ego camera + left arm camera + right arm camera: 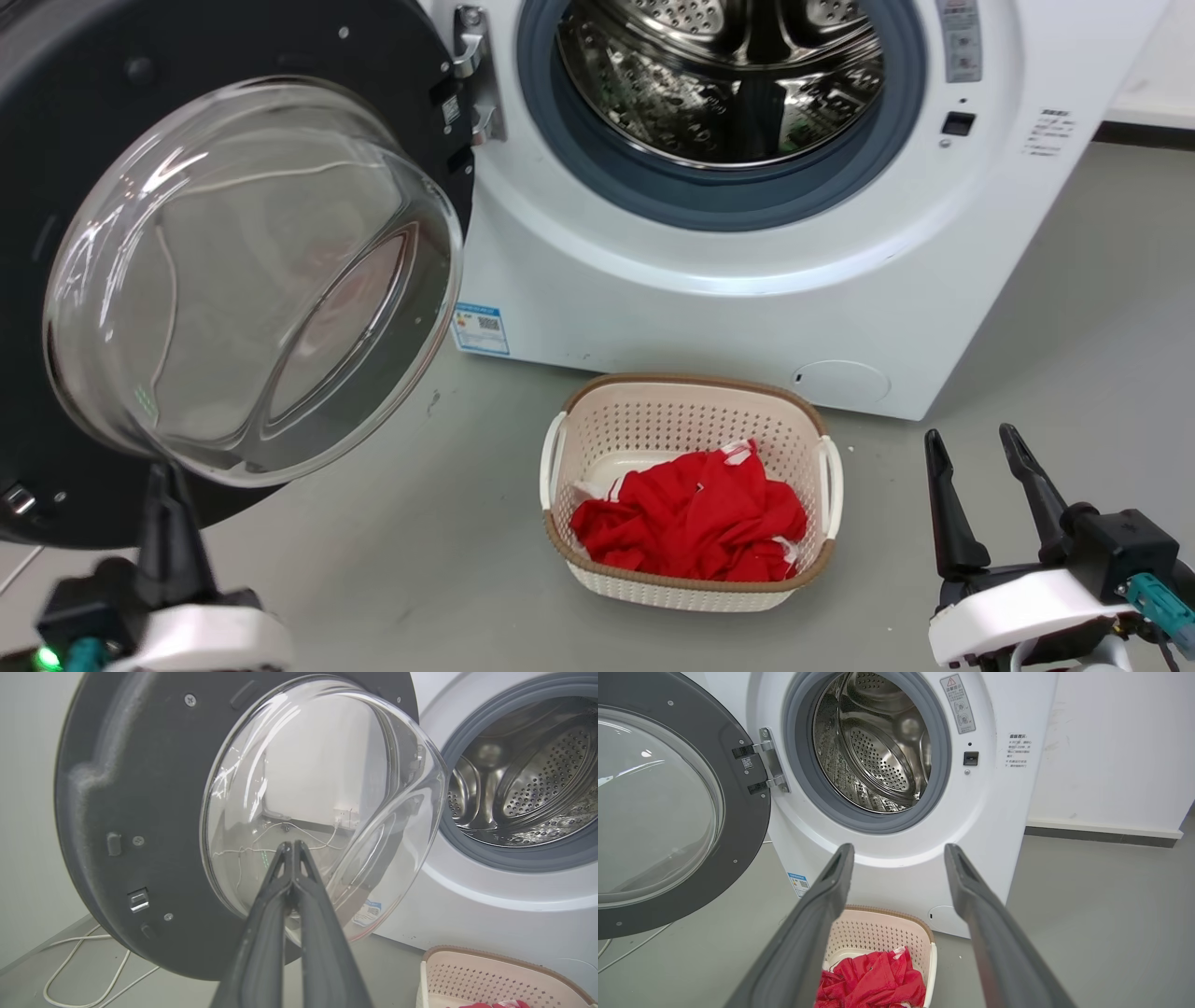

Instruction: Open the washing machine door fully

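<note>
On the grey floor [1074, 327], by a white wall [1111, 742], the washing machine [709, 308] stands with the washing machine door [56, 140] swung wide on its hinge [476, 75]. The left wrist view shows a white cable [84, 970] behind it. The left pincer [292, 847] is pressed together, empty, before the door's glass; whether it touches, I cannot tell. The right pincer [969, 437] gapes wide, empty, near the basket [691, 381].

1. A bare laundry corner, more test room than home: a white front-loading washing machine [709, 308] stands directly on a plain grey floor [1087, 914].
2. Behind it, an unadorned white wall [1111, 742] meets a dark skirting strip [1101, 836].
3. A cream perforated laundry basket [653, 439] holding red cloth [695, 523] sits on the floor just in front of the machine.
</note>
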